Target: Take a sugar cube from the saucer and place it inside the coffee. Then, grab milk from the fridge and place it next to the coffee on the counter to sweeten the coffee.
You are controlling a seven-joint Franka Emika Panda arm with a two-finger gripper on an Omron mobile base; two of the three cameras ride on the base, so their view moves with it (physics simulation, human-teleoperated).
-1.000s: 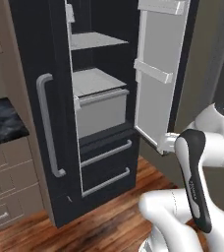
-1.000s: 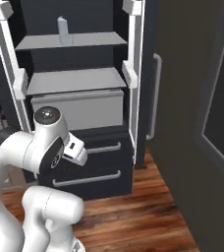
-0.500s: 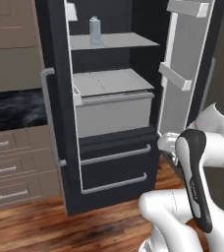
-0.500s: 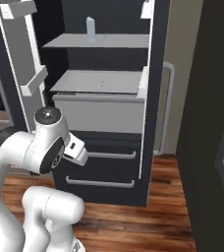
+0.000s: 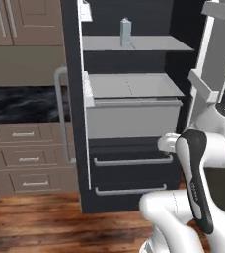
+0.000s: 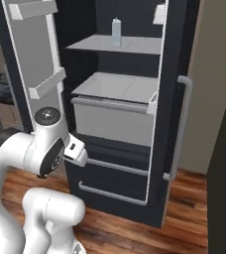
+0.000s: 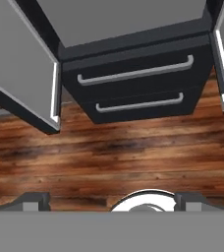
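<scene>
Pincer (image 7: 112,199) apart, empty, tips barely showing; milk (image 5: 126,32) small on fridge (image 5: 134,197) shelf.

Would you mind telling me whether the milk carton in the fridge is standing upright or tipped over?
Upright. The milk stands on its base on the upper shelf of the open fridge, gabled top pointing up.

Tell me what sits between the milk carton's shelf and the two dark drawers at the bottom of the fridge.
A large pale grey bin, pulled slightly forward, sits between the milk's shelf and the drawers, seen in both base views.
</scene>
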